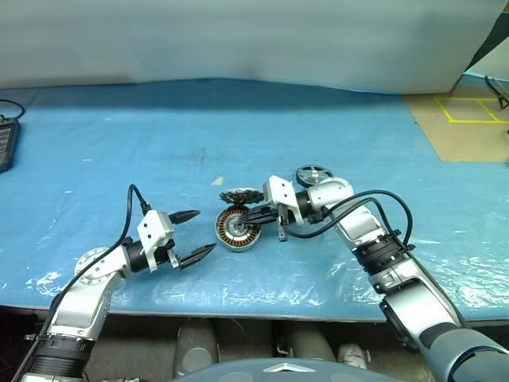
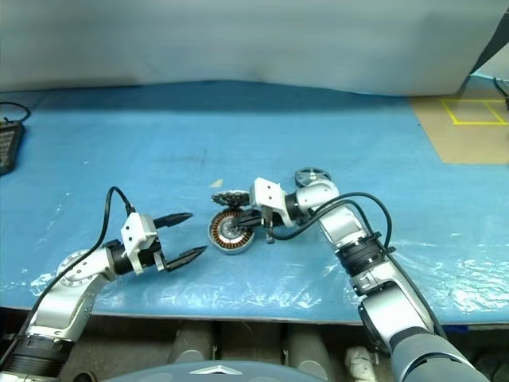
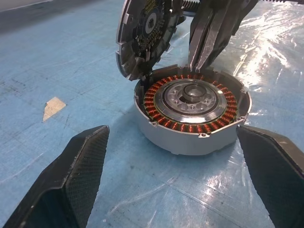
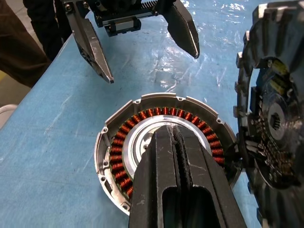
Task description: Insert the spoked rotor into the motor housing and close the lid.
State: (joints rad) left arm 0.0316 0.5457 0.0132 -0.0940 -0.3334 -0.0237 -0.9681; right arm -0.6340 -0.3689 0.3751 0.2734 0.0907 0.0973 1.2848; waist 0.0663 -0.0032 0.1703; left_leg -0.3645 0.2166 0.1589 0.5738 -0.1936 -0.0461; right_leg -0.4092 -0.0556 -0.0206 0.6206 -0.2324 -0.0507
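- Nearest the head camera, the left gripper (image 1: pixel 196 234) hangs low over the front of the blue table (image 1: pixel 119 143), its two black fingers spread wide with nothing between them, tips aimed toward the motor housing.
- Right gripper (image 1: pixel 256 215) reaches in from the other side; its fingers (image 4: pixel 175 156) are pressed tight together, gripping nothing visible, and lie over the housing's open top with the tips above the silver centre. Whether they touch it cannot be told.
- Just beyond the left gripper's tips, the motor housing (image 3: pixel 192 116) sits on the table with its open face up, the copper-coloured ring of windings and the central hole in plain sight. No rotor is in it.
- At the housing's far edge the lid (image 3: pixel 142 35) stands on its rim, tilted, touching or nearly touching the housing wall. Its toothed edge and dark inner face turn toward the left wrist camera. The right gripper's fingers pass just beside it.
- Farther back, behind the right wrist, the spoked rotor (image 1: pixel 312 173) lies flat on the table, apart from the housing and the lid, held by neither gripper.
- Further out, a dark device (image 1: pixel 6 142) with a cable rests at the table's left edge.
- Yellow tape (image 1: pixel 469 109) marks squares on the brown part of the table top at the far right corner.
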